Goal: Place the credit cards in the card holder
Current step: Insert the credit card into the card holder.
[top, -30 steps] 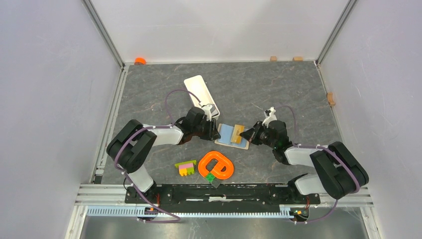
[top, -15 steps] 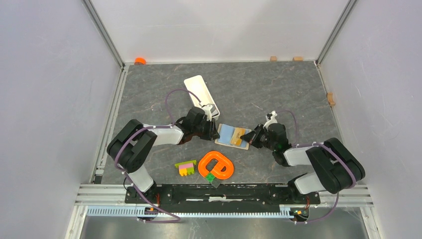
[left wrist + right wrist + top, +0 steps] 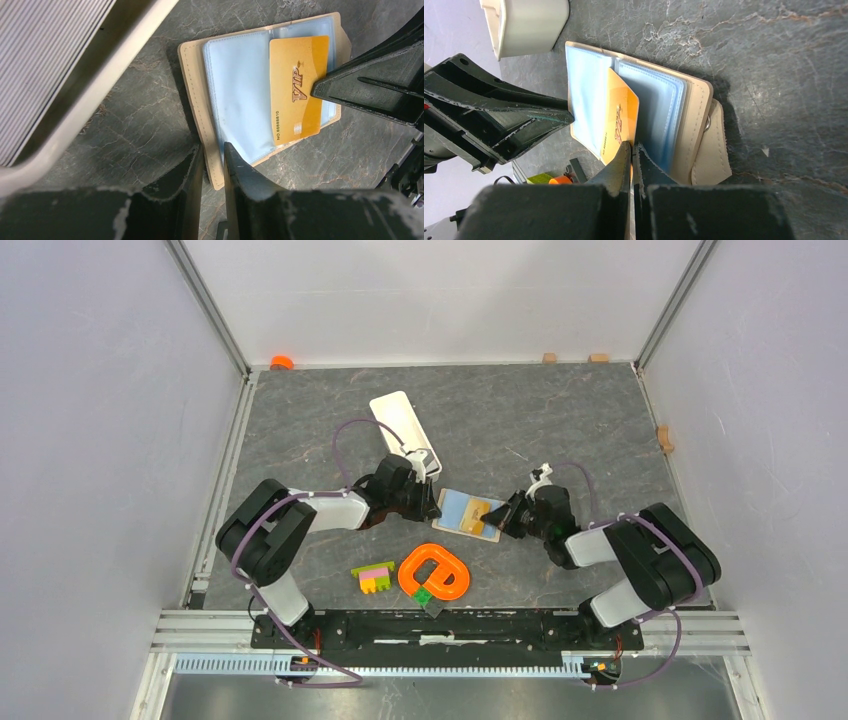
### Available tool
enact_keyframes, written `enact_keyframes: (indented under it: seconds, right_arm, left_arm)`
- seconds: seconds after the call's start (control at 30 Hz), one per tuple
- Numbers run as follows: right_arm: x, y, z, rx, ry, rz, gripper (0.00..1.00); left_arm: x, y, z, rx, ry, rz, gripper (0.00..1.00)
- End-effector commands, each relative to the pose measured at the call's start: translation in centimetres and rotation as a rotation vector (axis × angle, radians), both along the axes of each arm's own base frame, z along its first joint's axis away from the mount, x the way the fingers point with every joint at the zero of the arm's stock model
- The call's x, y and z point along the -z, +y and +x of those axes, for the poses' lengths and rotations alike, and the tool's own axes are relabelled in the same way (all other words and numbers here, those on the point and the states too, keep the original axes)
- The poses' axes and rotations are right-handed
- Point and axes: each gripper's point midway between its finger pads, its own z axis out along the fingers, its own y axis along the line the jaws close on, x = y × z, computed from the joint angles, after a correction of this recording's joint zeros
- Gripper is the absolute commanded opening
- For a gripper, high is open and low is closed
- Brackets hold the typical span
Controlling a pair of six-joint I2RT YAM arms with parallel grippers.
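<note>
Where the dark marbled table meets pale walls in the top view, the card holder lies open at mid-table, near a white tray. Left wrist view: the left gripper pinches its beige cover edge. Right wrist view: the right gripper clamps the orange-gold card over clear sleeves; whether the pale blue beneath is card or sleeve is unclear.

Beige wallet, pale blue inside; orange-gold card with brown lettering; dark grey table veined lighter; plain white tray.
</note>
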Motion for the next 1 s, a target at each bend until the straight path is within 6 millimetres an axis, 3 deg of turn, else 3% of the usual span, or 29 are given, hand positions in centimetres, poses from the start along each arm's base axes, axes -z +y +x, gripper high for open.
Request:
enact_keyframes:
  seconds: [0.0,0.97]
  right_arm:
    - [1.7,-0.5,-0.3,-0.016,0.045,-0.073,0.00]
    - [2.8,0.5,0.6,-0.052,0.101,-0.125,0.00]
  left_arm:
    - [1.4,0.1,-0.7,0.049,0.013,0.051,0.28]
    - [1.2,-0.5,-0.7,0.084,0.007,0.041,0.24]
